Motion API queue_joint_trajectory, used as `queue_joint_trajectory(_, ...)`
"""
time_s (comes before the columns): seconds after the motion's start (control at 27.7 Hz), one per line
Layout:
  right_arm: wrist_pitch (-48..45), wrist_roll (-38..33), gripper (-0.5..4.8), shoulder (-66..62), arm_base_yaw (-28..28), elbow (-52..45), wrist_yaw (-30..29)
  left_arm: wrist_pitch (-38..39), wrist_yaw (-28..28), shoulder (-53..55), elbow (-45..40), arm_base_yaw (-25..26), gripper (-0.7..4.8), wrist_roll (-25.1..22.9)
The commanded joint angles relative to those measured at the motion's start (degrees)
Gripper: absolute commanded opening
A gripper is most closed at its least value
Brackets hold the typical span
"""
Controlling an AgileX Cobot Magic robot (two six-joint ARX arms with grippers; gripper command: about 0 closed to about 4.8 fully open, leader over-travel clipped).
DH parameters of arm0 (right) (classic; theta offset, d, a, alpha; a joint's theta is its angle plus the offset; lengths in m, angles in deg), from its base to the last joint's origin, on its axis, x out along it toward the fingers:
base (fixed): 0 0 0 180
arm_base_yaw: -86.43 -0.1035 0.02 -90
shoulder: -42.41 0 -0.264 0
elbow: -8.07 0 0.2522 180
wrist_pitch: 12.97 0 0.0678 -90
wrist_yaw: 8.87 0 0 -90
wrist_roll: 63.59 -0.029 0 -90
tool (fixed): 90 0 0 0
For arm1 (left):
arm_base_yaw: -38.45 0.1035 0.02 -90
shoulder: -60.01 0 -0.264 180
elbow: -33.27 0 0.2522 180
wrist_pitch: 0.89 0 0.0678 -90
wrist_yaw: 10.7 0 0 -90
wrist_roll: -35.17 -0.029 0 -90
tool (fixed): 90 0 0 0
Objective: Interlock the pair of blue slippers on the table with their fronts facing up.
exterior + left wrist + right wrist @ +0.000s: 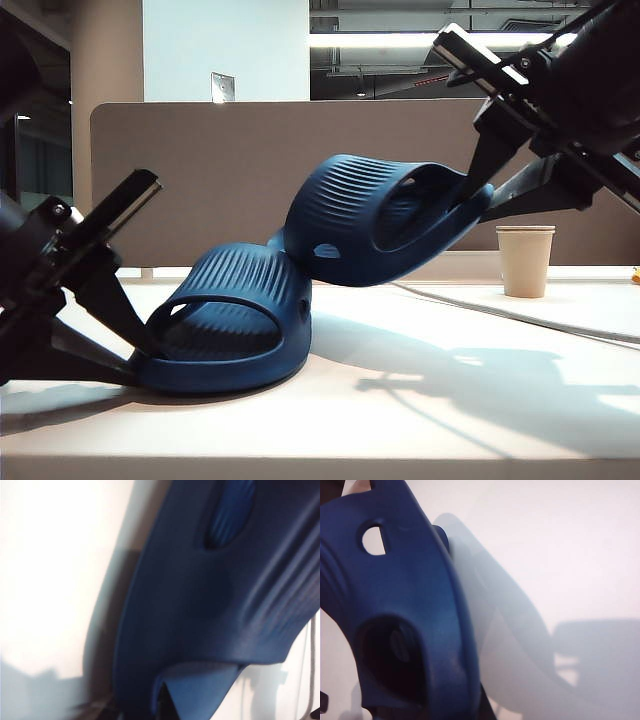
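One blue slipper (235, 325) lies flat on the white table (450, 400), strap up. My left gripper (140, 362) is shut on its heel, one finger above the sole and one below; in the left wrist view the slipper (200, 605) fills the picture over the gripper (135, 711). The other blue slipper (375, 215) hangs tilted in the air, one end touching the first one's strap. My right gripper (478, 200) is shut on its toe end. The right wrist view shows that slipper (410, 595) close up, clamped in the gripper (455, 711).
A grey-brown divider panel (200, 170) stands along the back of the table. A paper cup (525, 260) stands at the back right, with a thin cable (500, 312) lying in front of it.
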Motion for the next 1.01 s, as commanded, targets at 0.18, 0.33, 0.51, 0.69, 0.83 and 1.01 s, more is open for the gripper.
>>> queue_joint_trajectory(0.18,1.8,5.8,-0.01,4.0,4.3,0.3,-2.1,7.5,-0.8,-0.1,4.6,0.0,-0.05,-8.7)
queue_joint_trajectory(0.33,5.1,9.3,-0.01,7.8,9.2,0.3,-6.3,16.8,-3.5,-0.8,11.1,0.0,-0.05,-17.1)
queue_joint_trajectory(0.51,9.5,15.8,-0.01,10.3,15.2,0.3,-15.9,31.9,-6.3,-1.1,20.3,0.0,-0.05,-30.9)
queue_joint_trajectory(0.69,13.7,22.2,-0.01,11.5,21.4,0.3,-22.9,45.9,-11.5,-1.2,28.1,0.0,-0.05,-42.2)
queue_joint_trajectory(0.83,21.2,30.3,-0.01,12.6,27.6,1.3,-24.4,53.9,-16.8,-2.0,33.3,0.0,-0.05,-49.2)
queue_joint_trajectory(1.01,24.3,33.8,-0.01,13.9,31.3,2.1,-28.5,56.4,-21.9,-4.0,34.7,0.1,-0.05,-55.1)
